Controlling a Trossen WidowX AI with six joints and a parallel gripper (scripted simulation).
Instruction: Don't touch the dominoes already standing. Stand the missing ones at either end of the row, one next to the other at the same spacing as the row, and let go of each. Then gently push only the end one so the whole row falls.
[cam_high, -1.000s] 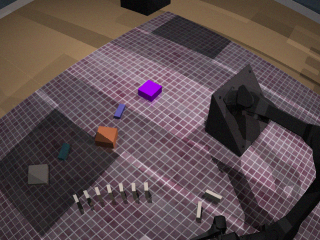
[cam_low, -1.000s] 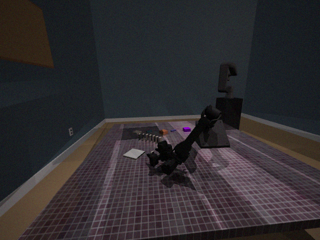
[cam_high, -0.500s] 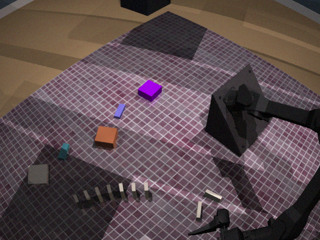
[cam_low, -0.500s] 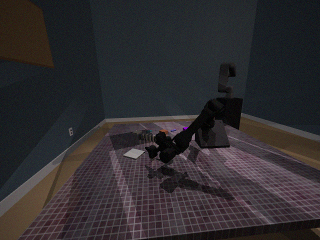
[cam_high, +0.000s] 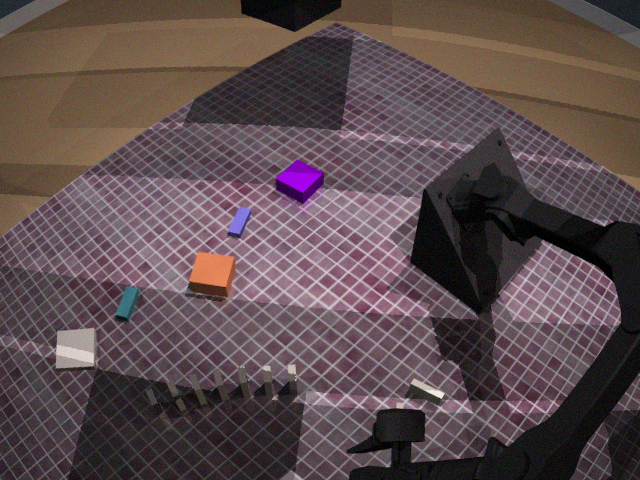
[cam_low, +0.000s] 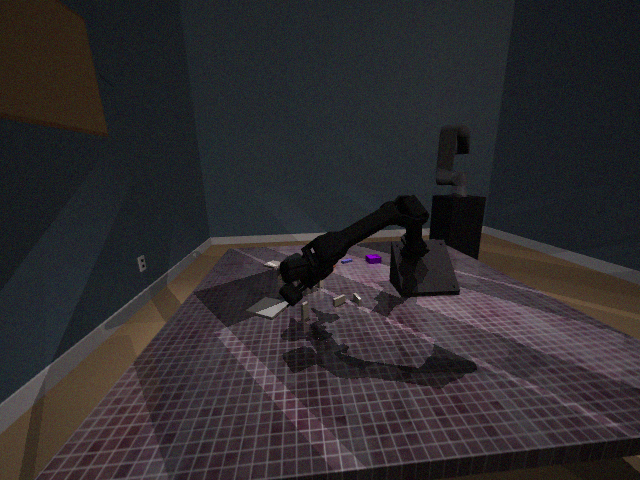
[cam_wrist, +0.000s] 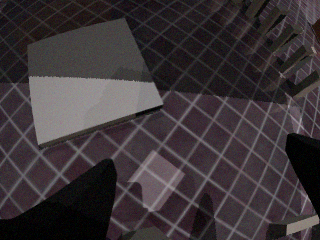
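Several pale dominoes (cam_high: 243, 382) (cam_wrist: 297, 59) stand in a curved row, at the lower left in the top view and the upper right in the wrist view. My gripper (cam_wrist: 204, 156) is open wide and empty. One domino (cam_low: 304, 313) stands upright on the table just below it in the exterior view, apart from the row. A pale top at the wrist view's bottom edge may be the same domino. Two more dominoes lie loose: one (cam_high: 427, 391) (cam_low: 356, 298) in plain sight, the other (cam_low: 338, 300) mostly hidden behind the gripper in the top view.
A flat white slab (cam_low: 269, 308) (cam_wrist: 95, 102) lies near the gripper. A white tile (cam_high: 75, 351), teal bar (cam_high: 127, 303), orange block (cam_high: 212, 273), blue bar (cam_high: 239, 222) and purple block (cam_high: 299, 179) lie beyond the row. A dark wedge (cam_high: 439, 248) (cam_low: 426, 273) stands near the arm's base.
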